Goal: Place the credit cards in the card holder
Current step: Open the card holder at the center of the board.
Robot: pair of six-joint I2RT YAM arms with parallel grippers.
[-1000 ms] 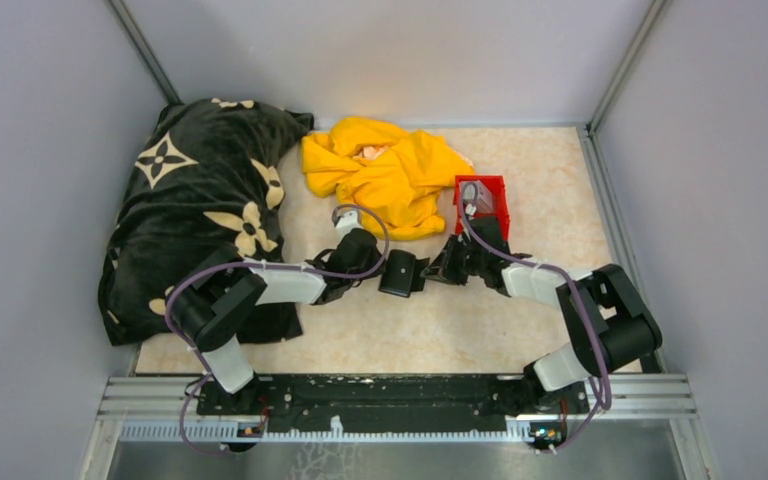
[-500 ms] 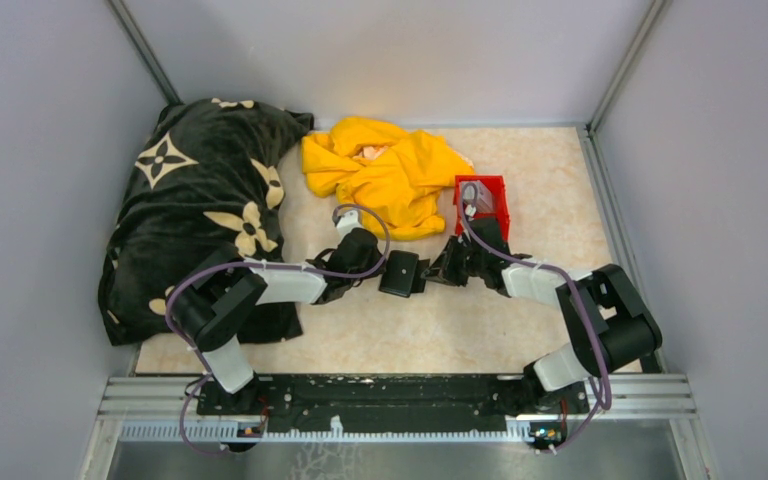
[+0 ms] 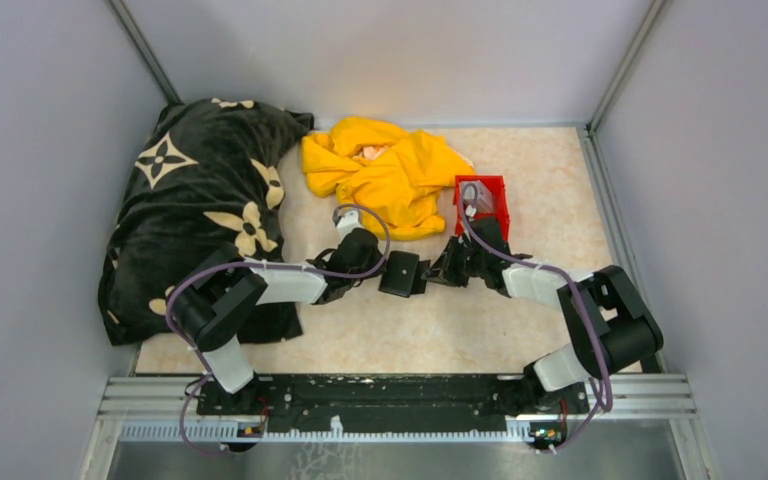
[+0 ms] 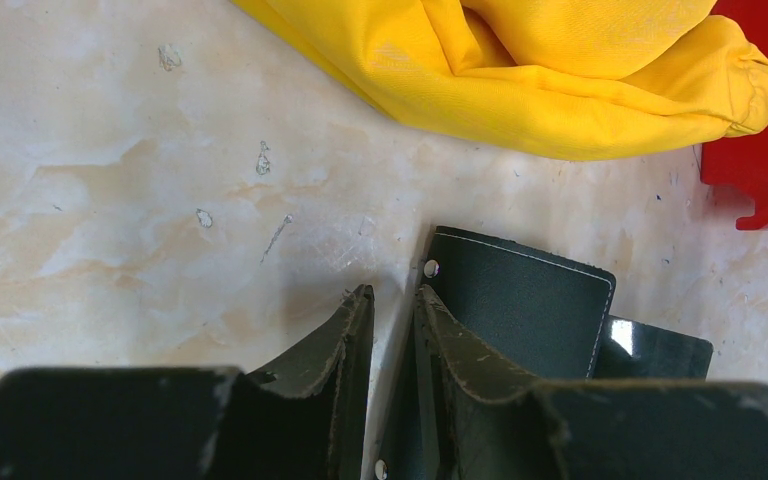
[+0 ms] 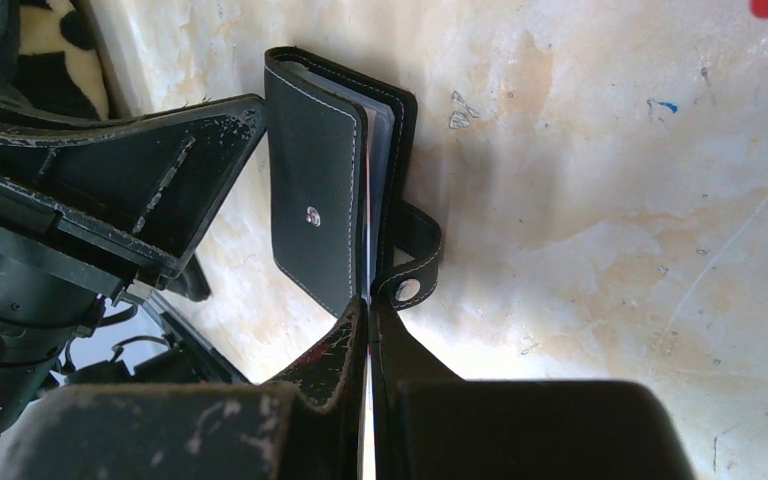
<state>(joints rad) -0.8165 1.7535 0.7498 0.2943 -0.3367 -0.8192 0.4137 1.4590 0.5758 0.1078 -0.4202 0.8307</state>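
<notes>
— How far are we with the task?

— We see the small black folding leather card holder (image 5: 315,180) in the middle of the pale marbled worktop (image 3: 440,330). It is only slightly open and lies flat between both claws. The left claw (image 4: 390,305) is nearly closed and seems to grasp one cover. The right claw (image 5: 368,315) is clenched just beside the snap tab (image 5: 407,290).

— And the thin grey-silver credit cards?

— We find no loose stack anywhere. A pale thin strip (image 5: 367,400) shows between the right fingers (image 5: 330,370) and points toward the opened holder. It may be a card, but we cannot tell. Something pale lies in the red plastic bin (image 3: 497,190), at two o'clock from the holder, too small to name.

— So what is our judgement?

— We think the inserting is in progress and not finished. Closing the holder is left to do.
</notes>
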